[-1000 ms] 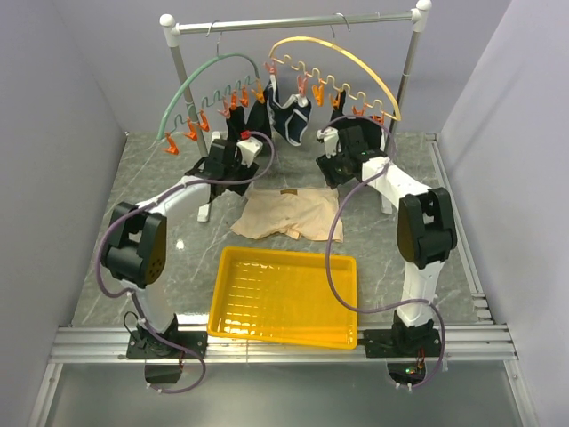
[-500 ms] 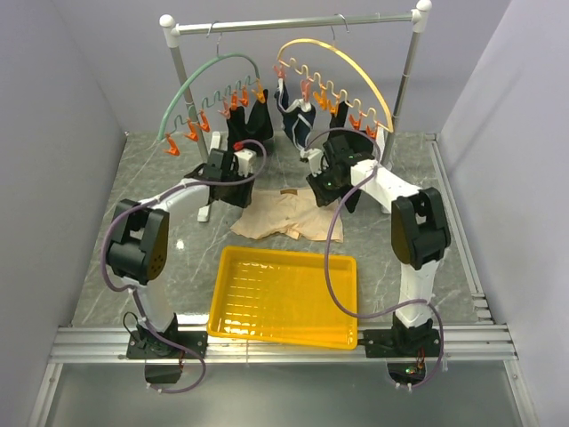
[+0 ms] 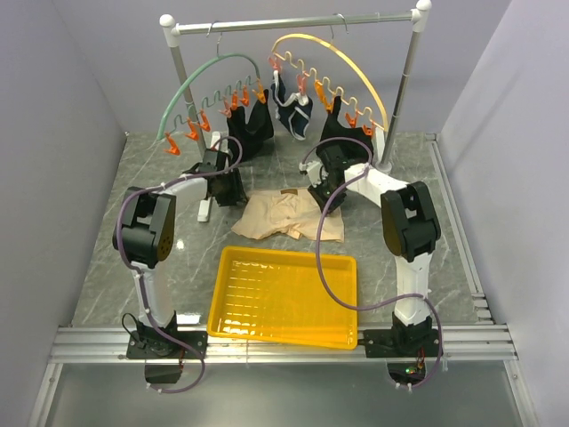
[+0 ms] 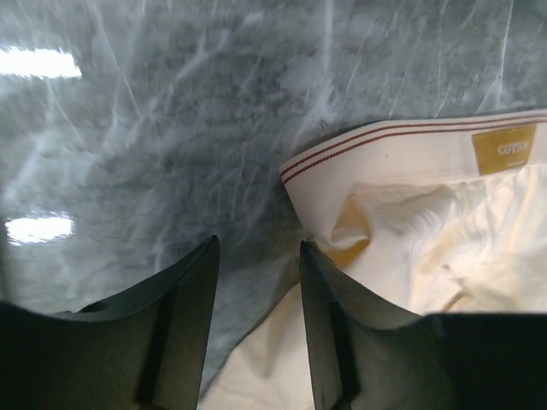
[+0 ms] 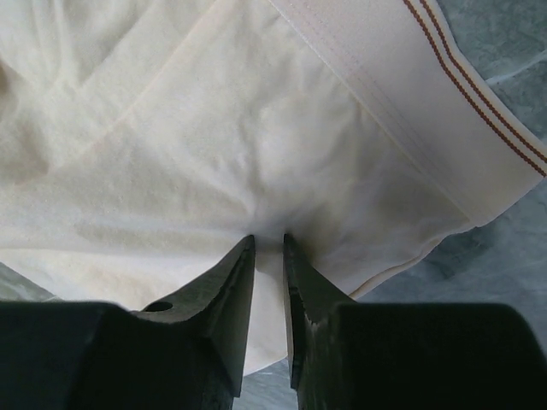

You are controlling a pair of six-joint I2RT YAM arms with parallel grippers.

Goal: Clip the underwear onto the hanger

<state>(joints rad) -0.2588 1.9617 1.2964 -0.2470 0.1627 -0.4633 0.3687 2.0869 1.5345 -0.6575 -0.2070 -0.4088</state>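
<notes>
Nearest the arm bases, a yellow tray (image 3: 284, 298) lies on the grey marbled table (image 3: 133, 231).

Just beyond the tray, the underwear (image 3: 289, 213) lies flat on the table between the two grippers. It is not attached to any clip.

Left gripper (image 3: 222, 187): positioned low at the left edge of the underwear. In the left wrist view, the left gripper (image 4: 256, 248) has its jaws moderately apart. Bare table (image 4: 171, 128) shows in the gap. The right-hand finger (image 4: 329, 325) sits at the edge of the underwear (image 4: 427, 222), close to the striped waistband (image 4: 385, 145) and its tan label (image 4: 504, 147). No cloth is clamped.

Right gripper (image 3: 322, 194): positioned low on the right side of the garment. In the right wrist view, the right gripper (image 5: 269, 241) has its jaws drawn almost together, leaving only a narrow slit. The underwear (image 5: 256, 128) puckers at the fingertips, consistent with a pinch on a fold of cloth.

At the far side, a rail (image 3: 293, 22) carries two arc hangers:
- The hanger (image 3: 200, 76), green, hangs on the left. Its orange clips (image 3: 191, 131) run along its span, and a black garment (image 3: 252, 124) hangs at its right end.
- A yellow arc hanger (image 3: 342, 58) hangs on the right and holds a navy white-trimmed brief (image 3: 293, 111) and a second black garment (image 3: 342, 129)
</notes>
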